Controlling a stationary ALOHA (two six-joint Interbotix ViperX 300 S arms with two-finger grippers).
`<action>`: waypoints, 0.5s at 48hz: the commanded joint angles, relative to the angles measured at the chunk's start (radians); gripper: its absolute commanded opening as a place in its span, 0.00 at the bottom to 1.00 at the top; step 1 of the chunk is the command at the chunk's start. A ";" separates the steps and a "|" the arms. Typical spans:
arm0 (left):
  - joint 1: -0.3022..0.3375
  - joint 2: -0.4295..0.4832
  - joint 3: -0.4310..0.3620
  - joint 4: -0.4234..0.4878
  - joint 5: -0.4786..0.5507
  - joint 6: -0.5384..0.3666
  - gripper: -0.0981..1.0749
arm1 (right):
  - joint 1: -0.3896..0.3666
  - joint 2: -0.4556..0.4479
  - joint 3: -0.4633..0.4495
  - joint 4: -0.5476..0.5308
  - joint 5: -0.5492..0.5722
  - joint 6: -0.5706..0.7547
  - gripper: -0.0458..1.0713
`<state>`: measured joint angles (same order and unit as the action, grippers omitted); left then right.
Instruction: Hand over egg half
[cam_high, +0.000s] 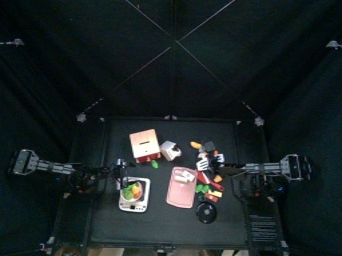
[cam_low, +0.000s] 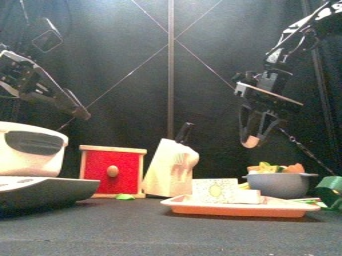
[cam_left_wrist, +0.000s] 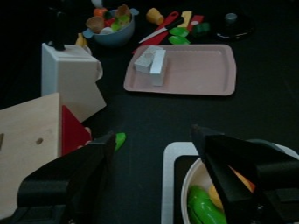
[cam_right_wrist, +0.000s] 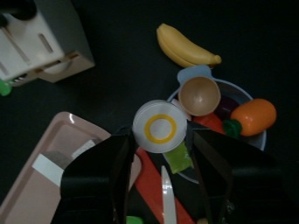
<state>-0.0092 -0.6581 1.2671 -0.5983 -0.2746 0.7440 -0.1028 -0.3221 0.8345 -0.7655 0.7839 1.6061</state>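
In the right wrist view my right gripper (cam_right_wrist: 160, 140) is shut on an egg half (cam_right_wrist: 159, 129), white with a yellow yolk ring. It holds it above a grey bowl (cam_right_wrist: 251, 140) of toy food. A brown egg half (cam_right_wrist: 198, 92) lies in that bowl beside an orange (cam_right_wrist: 253, 115). In the front view the right gripper (cam_low: 255, 140) hangs above the bowl (cam_low: 281, 183). My left gripper (cam_left_wrist: 163, 175) is open and empty over a pot of vegetables on a white stove at the table's left (cam_high: 114, 178).
A pink tray (cam_left_wrist: 193, 74) with a white block (cam_left_wrist: 149, 61) lies mid-table. A white knife block (cam_low: 171, 166) and a red drawer box (cam_low: 112, 170) stand behind it. A banana (cam_right_wrist: 187, 45) lies by the bowl. A black pot lid sits at the front.
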 joint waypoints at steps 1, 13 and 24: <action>-0.003 -0.002 -0.028 0.006 0.006 0.008 0.94 | 0.005 -0.031 -0.008 -0.003 -0.002 0.000 0.68; 0.005 -0.101 -0.008 0.021 0.011 0.002 0.94 | 0.117 -0.032 -0.103 -0.049 -0.181 0.003 0.67; 0.083 -0.204 0.005 0.020 -0.005 0.002 0.94 | 0.152 0.156 -0.255 -0.235 -0.515 0.002 0.67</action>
<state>0.0506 -0.8606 1.2839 -0.5814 -0.2684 0.7470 0.0445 -0.2040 0.6412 -0.9572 0.3329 1.6091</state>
